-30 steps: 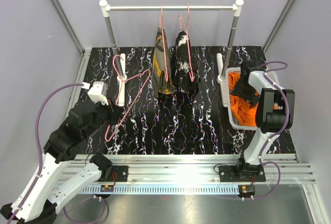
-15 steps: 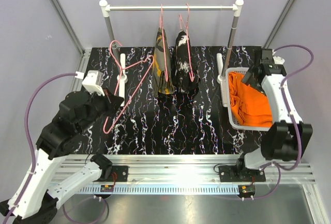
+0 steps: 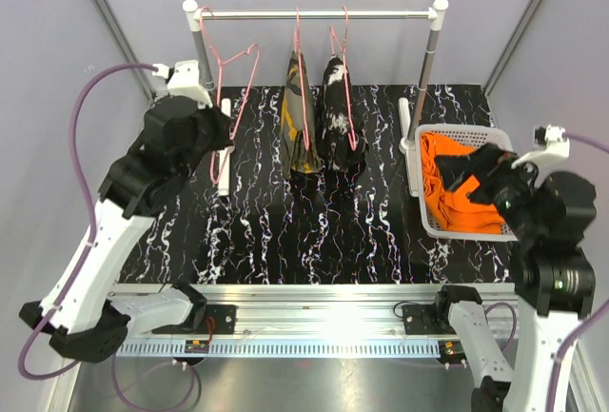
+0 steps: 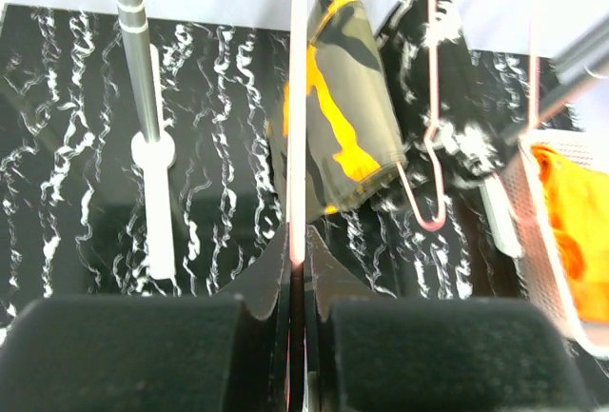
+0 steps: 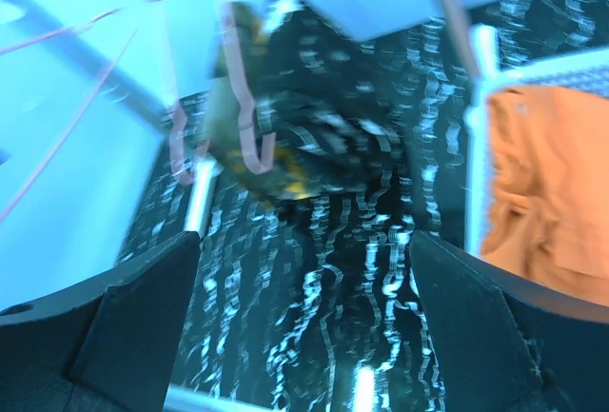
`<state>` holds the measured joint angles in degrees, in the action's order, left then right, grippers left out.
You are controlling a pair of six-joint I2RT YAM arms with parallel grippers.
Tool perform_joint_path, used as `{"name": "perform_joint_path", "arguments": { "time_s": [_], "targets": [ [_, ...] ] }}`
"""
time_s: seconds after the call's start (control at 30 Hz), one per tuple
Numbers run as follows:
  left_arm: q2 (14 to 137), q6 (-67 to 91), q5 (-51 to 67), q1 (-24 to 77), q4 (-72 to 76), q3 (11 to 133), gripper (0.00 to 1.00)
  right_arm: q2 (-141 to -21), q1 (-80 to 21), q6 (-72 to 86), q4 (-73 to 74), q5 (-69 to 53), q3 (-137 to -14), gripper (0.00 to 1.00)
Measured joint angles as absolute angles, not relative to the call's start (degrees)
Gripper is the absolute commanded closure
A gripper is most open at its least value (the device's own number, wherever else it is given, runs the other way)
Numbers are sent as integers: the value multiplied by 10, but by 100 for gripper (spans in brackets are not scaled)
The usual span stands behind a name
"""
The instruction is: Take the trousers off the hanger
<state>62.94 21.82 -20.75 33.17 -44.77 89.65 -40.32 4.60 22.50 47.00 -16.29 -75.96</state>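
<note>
My left gripper (image 3: 221, 119) is shut on the wire of an empty pink hanger (image 3: 231, 71), whose hook is at the left end of the rail (image 3: 381, 14). In the left wrist view the jaws (image 4: 298, 248) pinch the pink wire (image 4: 299, 127). The camouflage trousers (image 3: 300, 122) and the black-and-white trousers (image 3: 341, 117) hang on pink hangers at mid rail; both also show in the left wrist view (image 4: 347, 117) (image 4: 447, 79). The orange trousers (image 3: 455, 195) lie in the white basket (image 3: 428, 222). My right gripper (image 3: 473, 172) is open and empty, raised above the basket (image 5: 304, 269).
The clothes rack has grey posts (image 3: 202, 60) (image 3: 430, 50) on white feet (image 3: 225, 157). The black marbled mat (image 3: 314, 231) covers the table. Grey walls stand close on both sides. The right wrist view is blurred, with the orange cloth (image 5: 552, 184) at its right edge.
My left gripper has raised the empty hanger further, up to the left end of the rail. My right gripper has pulled out of the basket and risen above it.
</note>
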Motion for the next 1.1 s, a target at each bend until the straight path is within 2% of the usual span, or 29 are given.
{"name": "perform_joint_path", "arguments": {
  "time_s": [0.2, 0.43, 0.7, 0.73, 0.8, 0.83, 1.03, 1.07, 1.1],
  "targets": [
    [737, 190, -252, 323, -418, 957, 100, -347, 46, 229, 485, -263, -759, 1],
    [835, 170, -227, 262, -377, 966, 100, -298, 46, 263, 467, -391, -737, 1],
    [880, 148, -194, 250, -377, 968, 98, -285, 46, 274, 461, -432, -735, 0],
    [880, 148, -193, 251, -378, 969, 86, -285, 46, 274, 461, -432, -735, 1],
    [880, 145, -192, 251, -380, 969, 71, -285, 46, 275, 461, -432, -735, 1],
    [880, 145, -191, 251, -385, 969, 57, -285, 46, 274, 461, -432, -735, 0],
    [874, 154, -180, 251, -415, 971, 31, -285, 43, 272, 466, -427, -738, 1],
    [870, 161, -177, 251, -420, 971, 20, -285, 42, 271, 470, -420, -740, 0],
    [865, 166, -177, 252, -426, 971, 16, -286, 40, 270, 479, -408, -745, 1]
  ]
}}
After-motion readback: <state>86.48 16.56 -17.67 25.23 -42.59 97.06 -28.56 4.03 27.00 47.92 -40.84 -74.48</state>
